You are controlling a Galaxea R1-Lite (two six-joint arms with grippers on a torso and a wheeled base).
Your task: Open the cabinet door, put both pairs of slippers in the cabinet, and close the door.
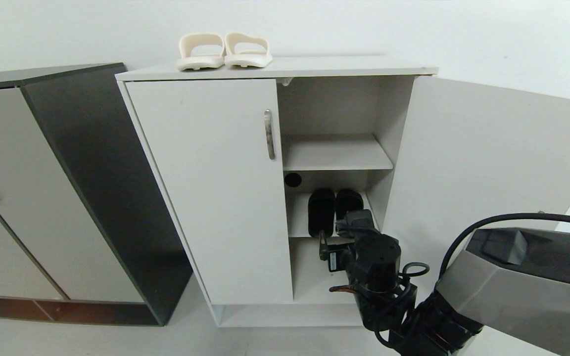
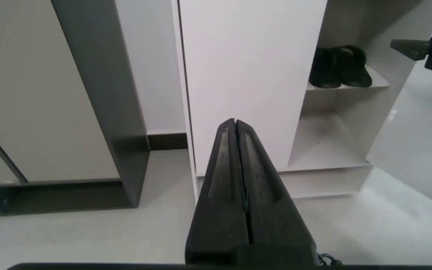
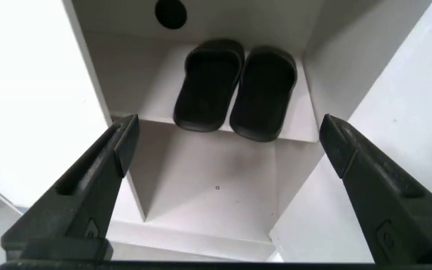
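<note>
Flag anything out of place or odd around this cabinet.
The white slippers sit on top of the cabinet rather than inside it. That is the one thing out of place. The black slippers lie neatly side by side on a lower shelf, with the right door swung open. Nothing looks spilled, askew or damaged.

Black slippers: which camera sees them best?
The right wrist view: the black slippers are close, both whole. The head view shows them smaller, inside the cabinet; the left wrist view, small and far off.
</note>
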